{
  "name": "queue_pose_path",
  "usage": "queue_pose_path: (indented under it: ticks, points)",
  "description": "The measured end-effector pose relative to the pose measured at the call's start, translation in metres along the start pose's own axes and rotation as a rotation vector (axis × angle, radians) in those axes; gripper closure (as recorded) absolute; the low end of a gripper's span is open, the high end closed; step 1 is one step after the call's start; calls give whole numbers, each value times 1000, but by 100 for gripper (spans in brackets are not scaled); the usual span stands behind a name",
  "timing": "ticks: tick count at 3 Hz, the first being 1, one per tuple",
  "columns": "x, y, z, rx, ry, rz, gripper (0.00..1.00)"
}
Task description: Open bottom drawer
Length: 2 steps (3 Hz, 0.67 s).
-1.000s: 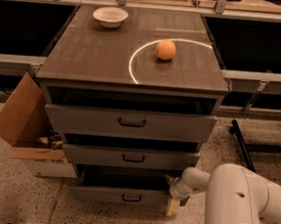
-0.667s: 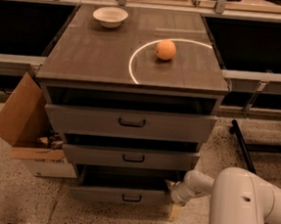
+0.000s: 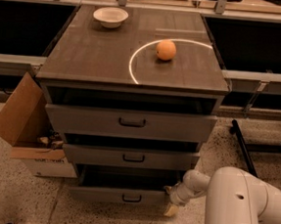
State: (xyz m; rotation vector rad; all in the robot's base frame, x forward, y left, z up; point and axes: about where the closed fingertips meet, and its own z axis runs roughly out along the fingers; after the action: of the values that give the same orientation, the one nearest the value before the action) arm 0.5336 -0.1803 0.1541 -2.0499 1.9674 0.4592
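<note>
The bottom drawer (image 3: 99, 194) is the lowest and narrowest of three grey drawer fronts, with a small dark loop handle (image 3: 131, 198). It stands slightly out from the cabinet, with a dark gap above its front. My gripper (image 3: 172, 206) is low near the floor at the right end of this drawer's front, on the end of my white arm (image 3: 241, 201), which comes in from the lower right. It is to the right of the handle and not on it.
The middle drawer (image 3: 131, 157) and top drawer (image 3: 129, 123) also stand slightly out. An orange (image 3: 166, 50) and a white bowl (image 3: 110, 16) sit on the cabinet top. An open cardboard box (image 3: 24, 123) leans at the left. A dark stand leg (image 3: 243, 147) lies on the floor at the right.
My arm has drawn back slightly to the right and the gripper has dipped a little at the drawer's right end. The drawers have not visibly moved.
</note>
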Motion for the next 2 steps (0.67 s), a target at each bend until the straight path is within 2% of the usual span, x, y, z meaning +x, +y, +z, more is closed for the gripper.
queue_pose_path:
  ticks: [2]
  points:
    - [-2, 0, -4, 0, 0, 0, 84]
